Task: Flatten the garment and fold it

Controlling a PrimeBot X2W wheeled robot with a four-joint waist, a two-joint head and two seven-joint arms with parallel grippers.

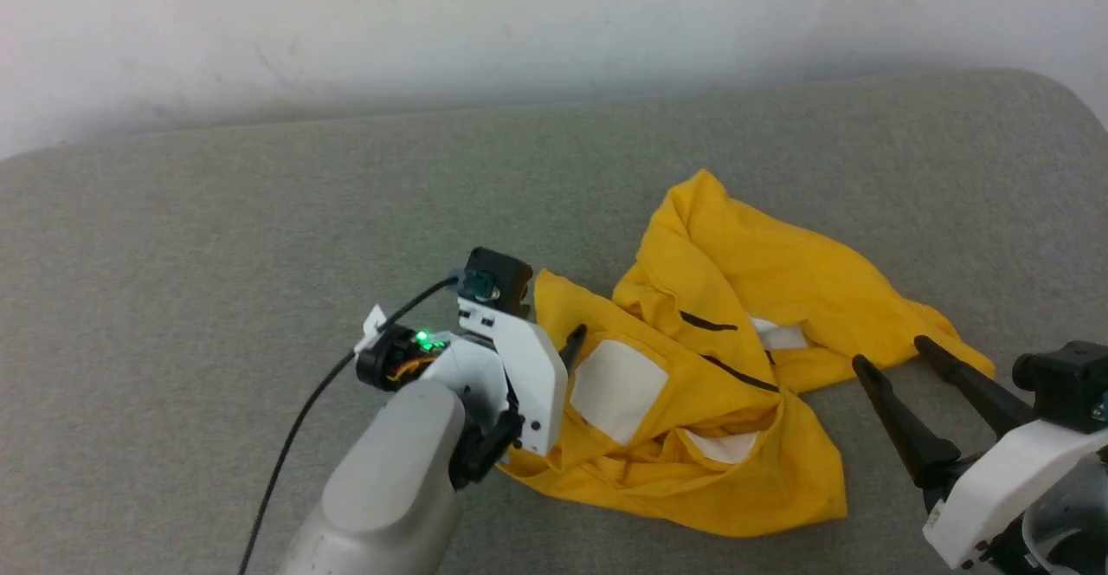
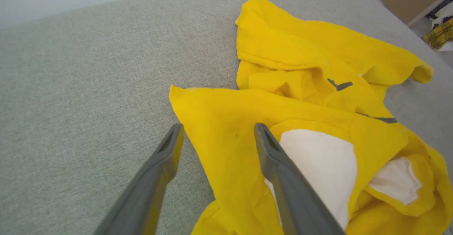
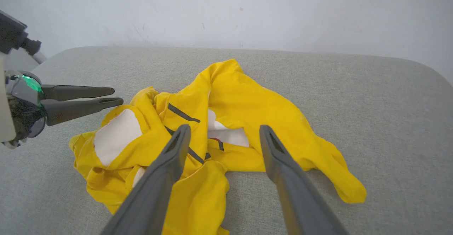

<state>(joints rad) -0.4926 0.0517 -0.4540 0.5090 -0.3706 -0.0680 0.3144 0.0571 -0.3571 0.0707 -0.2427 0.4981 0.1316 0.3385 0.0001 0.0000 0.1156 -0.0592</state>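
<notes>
Left claw (image 2: 219,129), lower centre, stands wide astride the shirt's (image 1: 736,255) left edge, seemingly placed to pinch it; right claw (image 1: 892,352), lower right, wide, empty. Shirt lies crumpled, centre-right on grey cushion (image 1: 260,211)

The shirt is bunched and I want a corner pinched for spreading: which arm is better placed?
Left, probably. The left tool, open, straddles the yellow shirt's free corner edge. The right tool, also open, hovers over bare cushion just beside the shirt's right flap.
</notes>
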